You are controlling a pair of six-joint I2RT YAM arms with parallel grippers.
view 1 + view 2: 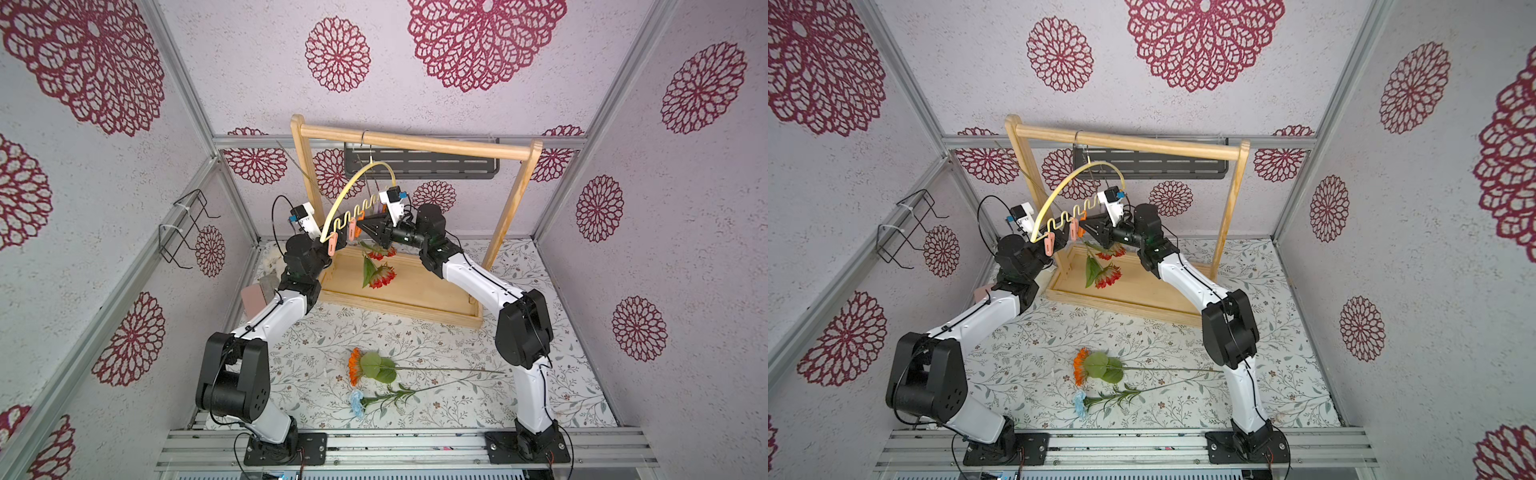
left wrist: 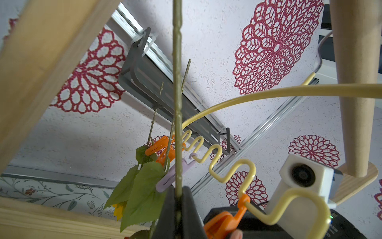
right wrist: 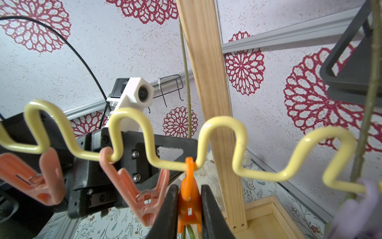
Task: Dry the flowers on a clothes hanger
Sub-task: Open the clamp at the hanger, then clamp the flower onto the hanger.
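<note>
Under the wooden rack's [image 1: 415, 141] top bar the clothes hanger [image 2: 268, 92] hangs tipped down toward the rack's left post, two red flowers [image 1: 382, 279] dangling head down over the rack's base. Left gripper [image 2: 178, 192] is clamped tight on a red flower [image 2: 118, 209] by its stem, and the right gripper [image 3: 189, 187] is pinched on the orange clothespin [image 3: 189, 202] on the wavy bar. Orange flower [image 1: 355, 365] and light blue flower [image 1: 356, 401] lie on the table [image 1: 436, 345] out in front of the rack.
</note>
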